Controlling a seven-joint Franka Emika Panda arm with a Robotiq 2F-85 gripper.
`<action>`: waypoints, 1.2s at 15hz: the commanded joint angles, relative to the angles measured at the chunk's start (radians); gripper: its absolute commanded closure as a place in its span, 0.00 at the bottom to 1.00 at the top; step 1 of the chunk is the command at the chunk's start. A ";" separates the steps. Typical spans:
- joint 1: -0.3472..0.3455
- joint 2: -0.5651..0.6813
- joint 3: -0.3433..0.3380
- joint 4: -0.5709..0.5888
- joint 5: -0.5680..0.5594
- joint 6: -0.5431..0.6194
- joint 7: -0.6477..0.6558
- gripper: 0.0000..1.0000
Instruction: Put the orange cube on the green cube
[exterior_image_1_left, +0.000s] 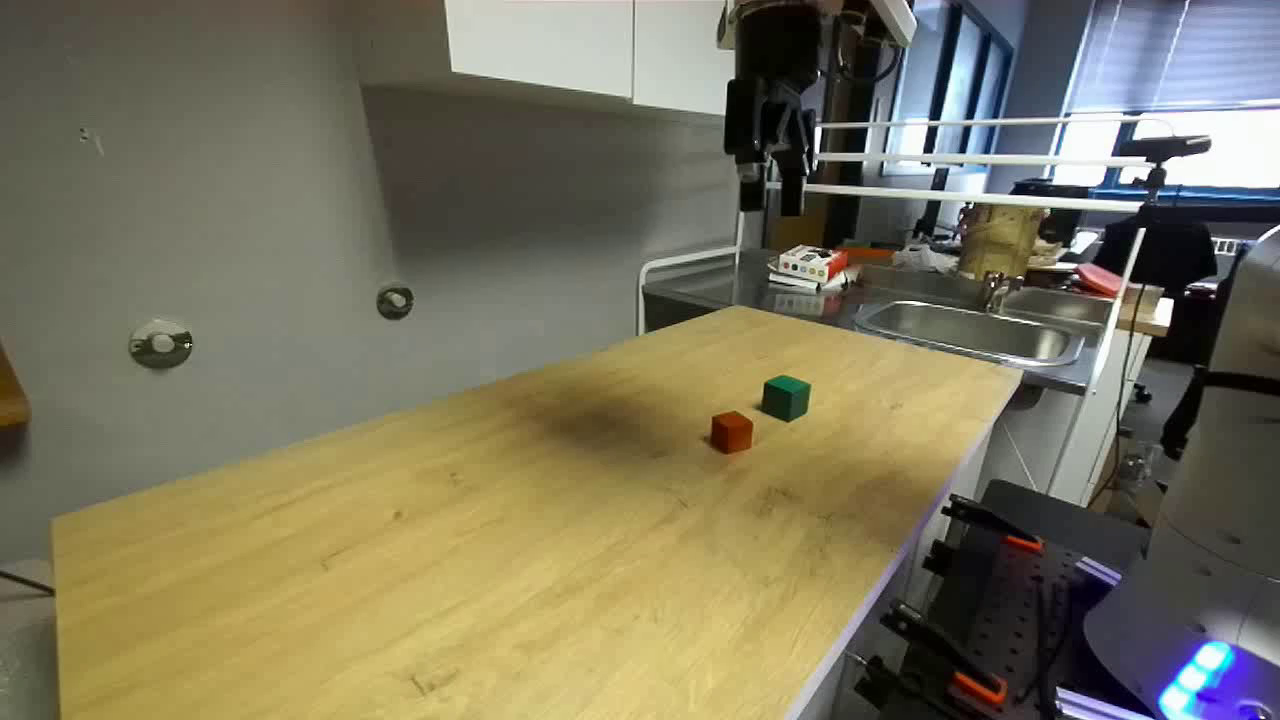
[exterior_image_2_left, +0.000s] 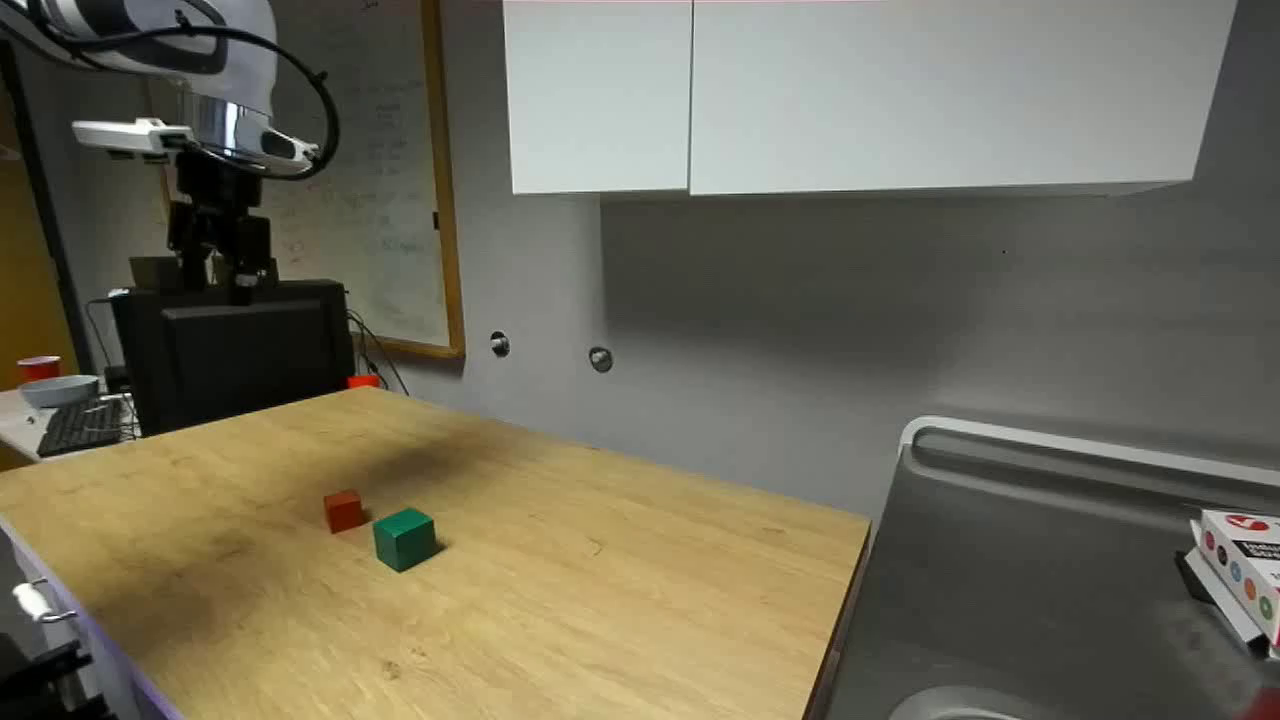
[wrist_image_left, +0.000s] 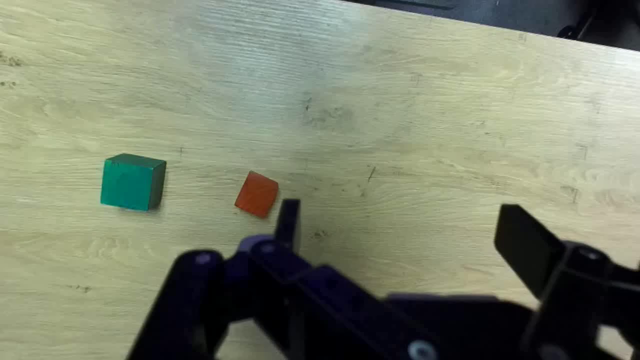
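Wood is my guess for the orange cube (exterior_image_1_left: 732, 433), too small here for any grain to show, so it should handle as light, stiff and hard to harm. It rests on the counter (exterior_image_1_left: 450, 580), to the left of the green cube (exterior_image_1_left: 786, 398) and slightly nearer in an exterior view, the two near each other yet apart. The fingers (wrist_image_left: 529, 250) stand wide, well above the counter, with nothing between them; in the wrist view the orange cube shows just left of the left one's tip, outside their span. The grasp is all to do, I judge: the next move calls for shifting over the orange cube and coming down. Its plain flat sides should give an even hold without much slip. Two opposite side faces, pinched at about mid-height, look the best place, leaving top and bottom free for stacking. In the wrist view the orange cube sits turned against the line of the fingers, so a small twist first should bring them square; caught on its corners, something so light would likely spin or skid. The green cube looks a bit larger and should make a fair seat.
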 joint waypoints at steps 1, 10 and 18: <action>-0.007 0.000 0.006 0.003 0.002 -0.002 -0.002 0.00; -0.014 0.005 0.004 0.004 -0.003 0.009 0.010 0.00; -0.091 0.057 -0.029 -0.061 0.000 0.236 0.073 0.00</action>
